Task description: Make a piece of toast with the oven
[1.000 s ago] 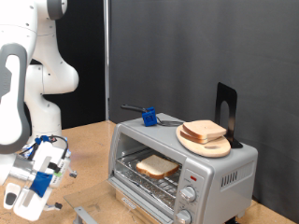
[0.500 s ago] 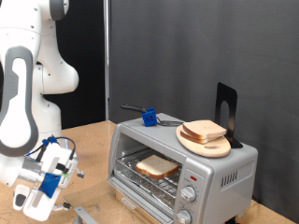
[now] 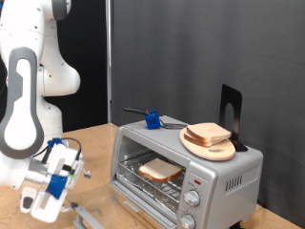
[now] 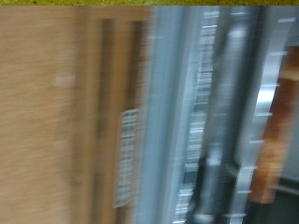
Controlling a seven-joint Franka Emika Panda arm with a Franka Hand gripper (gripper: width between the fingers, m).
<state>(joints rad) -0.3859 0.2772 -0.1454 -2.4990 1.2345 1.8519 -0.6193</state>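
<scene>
Toast sat inside the small silver-grey toaster oven (image 3: 188,172): a single squarish slice of pale bread with a tan-brown crust (image 3: 160,171) lay flat on the wire rack, seen through the open front. Part of the lowered door (image 3: 91,218) showed at the exterior view's bottom edge, below the oven mouth. Two round knobs and a small red light stood on the panel at the oven's right in that view.

On the oven's roof rested a round wooden plate (image 3: 209,146) carrying a short pile of like bread slices (image 3: 209,134), with a black upright stand (image 3: 232,115) just behind it. Towards the exterior view's left on the same roof lay a blue-and-black tool (image 3: 151,118).

White and blue, the gripper (image 3: 46,199) hung low at the exterior view's lower left, over the wooden desk (image 3: 91,143), apart from the oven and near the lowered door. Nothing showed between its fingers, and they stood wide apart.

Wrist view was heavily blurred: brown wood on one side, grey metal bars and a streak of toast-brown (image 4: 278,140) on the other, with the gripper's fingers not discernible.
</scene>
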